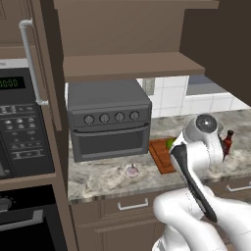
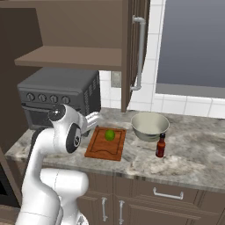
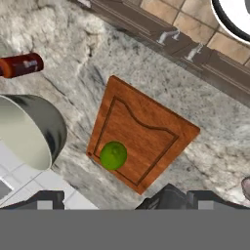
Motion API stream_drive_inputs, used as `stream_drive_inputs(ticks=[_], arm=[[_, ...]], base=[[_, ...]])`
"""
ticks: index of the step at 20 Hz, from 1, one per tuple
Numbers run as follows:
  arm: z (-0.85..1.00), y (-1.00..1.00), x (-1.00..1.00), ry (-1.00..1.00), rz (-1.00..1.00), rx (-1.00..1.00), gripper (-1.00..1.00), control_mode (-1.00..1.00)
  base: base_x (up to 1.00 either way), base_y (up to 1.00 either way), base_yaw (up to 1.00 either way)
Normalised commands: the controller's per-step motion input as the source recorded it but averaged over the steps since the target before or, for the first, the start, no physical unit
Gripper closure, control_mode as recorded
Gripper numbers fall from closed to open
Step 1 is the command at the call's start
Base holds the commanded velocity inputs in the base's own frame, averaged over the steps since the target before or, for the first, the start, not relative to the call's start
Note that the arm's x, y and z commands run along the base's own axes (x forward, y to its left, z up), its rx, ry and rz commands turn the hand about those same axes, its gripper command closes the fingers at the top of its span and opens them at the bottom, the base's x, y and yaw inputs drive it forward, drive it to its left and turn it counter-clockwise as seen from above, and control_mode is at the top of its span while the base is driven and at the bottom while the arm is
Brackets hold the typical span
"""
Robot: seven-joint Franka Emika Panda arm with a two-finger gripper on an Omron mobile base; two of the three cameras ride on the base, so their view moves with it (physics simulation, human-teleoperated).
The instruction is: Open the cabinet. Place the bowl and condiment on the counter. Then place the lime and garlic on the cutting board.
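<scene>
The cabinet (image 2: 70,56) stands open, its shelf (image 1: 128,64) bare. On the counter (image 2: 193,154) lies the cutting board (image 2: 104,145) (image 3: 142,140), with the lime (image 2: 110,135) (image 3: 113,155) resting on its far part. The bowl (image 2: 149,125) (image 3: 25,131) sits right of the board, and the condiment (image 2: 161,146) (image 1: 227,141) stands in front of the bowl. The garlic (image 1: 132,170) lies on the counter left of the board, in front of the toaster oven. My gripper (image 2: 93,119) (image 3: 122,202) hovers open above the board's left side, holding nothing.
A grey toaster oven (image 1: 109,120) stands on the counter under the cabinet. The open cabinet door (image 2: 139,52) juts out over the counter above the board. A microwave (image 1: 19,127) is built in at the left. Drawers (image 2: 167,193) run below the counter.
</scene>
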Motion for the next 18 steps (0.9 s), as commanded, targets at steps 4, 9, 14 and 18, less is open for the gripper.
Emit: stream_drive_inputs(ticks=[4,9,14,18], arm=[[0.34,0.19,-0.34,0.19,0.06,0.04,-1.00,-1.00],[0.59,0.22,-0.23,0.33,0.09,0.05,-1.00,-1.00],[0.28,0.34,-0.21,0.31,0.08,0.00,-1.00,-1.00],[0.00,0.26,-0.26,0.27,0.09,0.00,-1.00,-1.00]], base=[[0.00,0.00,0.00],[0.00,0.00,0.00],[0.00,0.00,0.00],[0.00,0.00,0.00]])
